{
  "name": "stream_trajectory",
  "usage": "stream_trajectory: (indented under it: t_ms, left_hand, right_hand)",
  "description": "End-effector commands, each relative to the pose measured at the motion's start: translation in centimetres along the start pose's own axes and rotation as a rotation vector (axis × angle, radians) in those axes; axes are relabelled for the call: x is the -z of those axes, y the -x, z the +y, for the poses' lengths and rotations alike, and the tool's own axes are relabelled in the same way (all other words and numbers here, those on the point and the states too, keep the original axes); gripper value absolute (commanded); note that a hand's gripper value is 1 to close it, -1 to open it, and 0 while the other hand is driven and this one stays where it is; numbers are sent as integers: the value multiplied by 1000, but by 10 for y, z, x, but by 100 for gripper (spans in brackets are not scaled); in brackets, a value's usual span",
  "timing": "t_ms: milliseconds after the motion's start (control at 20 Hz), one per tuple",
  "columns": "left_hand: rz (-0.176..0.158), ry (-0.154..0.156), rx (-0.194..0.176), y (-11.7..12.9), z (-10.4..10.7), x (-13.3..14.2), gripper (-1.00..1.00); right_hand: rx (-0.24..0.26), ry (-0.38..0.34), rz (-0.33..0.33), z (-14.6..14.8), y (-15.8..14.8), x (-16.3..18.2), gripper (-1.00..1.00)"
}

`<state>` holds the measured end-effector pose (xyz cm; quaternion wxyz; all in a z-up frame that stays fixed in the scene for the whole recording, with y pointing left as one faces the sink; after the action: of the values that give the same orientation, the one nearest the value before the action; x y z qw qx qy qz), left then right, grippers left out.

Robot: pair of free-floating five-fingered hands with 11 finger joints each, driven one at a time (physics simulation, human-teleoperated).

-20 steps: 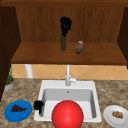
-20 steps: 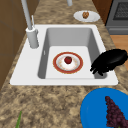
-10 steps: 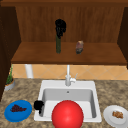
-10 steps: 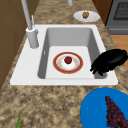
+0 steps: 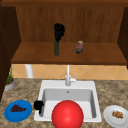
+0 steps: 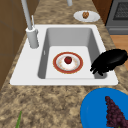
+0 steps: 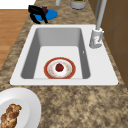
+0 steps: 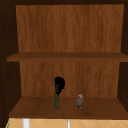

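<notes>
My right hand [image 5: 59,30] hangs at the wall shelf [image 5: 37,56], its straight fingers pointing down onto the top of a dark green bottle [image 5: 56,48] that stands upright there. The upper view has the same hand [image 8: 59,83] over the bottle [image 8: 56,101]. My left hand [image 5: 38,105] floats idle and relaxed at the sink's front left corner, beside a blue plate [image 5: 15,115] of dark grapes. From the left side it [image 6: 110,60] lies over the sink's front rim. In the basin sits a red-rimmed plate [image 6: 77,65] with a small red fruit [image 6: 68,60].
A small brownish jar [image 5: 79,47] stands on the shelf right of the bottle. A white plate [image 5: 111,117] with a pastry lies right of the sink [image 5: 93,85]. The faucet [image 5: 68,76] rises at the back rim. A large red round shape [image 5: 67,115] covers the sink's front.
My right hand has come down and slightly left with the green bottle. The left hand and the plates have not moved.
</notes>
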<state>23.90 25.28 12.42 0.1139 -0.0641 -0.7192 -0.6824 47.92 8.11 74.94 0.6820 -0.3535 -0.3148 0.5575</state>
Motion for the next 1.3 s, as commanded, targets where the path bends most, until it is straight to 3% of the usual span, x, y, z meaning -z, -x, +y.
stream_trajectory:
  t_ms: [0, 250, 500, 700, 1250]
  left_hand:
    - [0, 0, 0, 0, 0, 0, 0]
    - [0, 0, 0, 0, 0, 0, 0]
    - [0, 0, 0, 0, 0, 0, 0]
    - [0, 0, 0, 0, 0, 0, 0]
    - [0, 0, 0, 0, 0, 0, 0]
  right_hand:
    - [-17, -6, -19, 10, 0, 8, 100]
    - [-3, 29, -31, 21, 1, 14, 100]
    - [9, 61, -35, 9, 1, 11, 100]
    - [32, 127, -19, 32, 7, -18, 100]
    - [37, 92, -25, 19, 8, -7, 100]
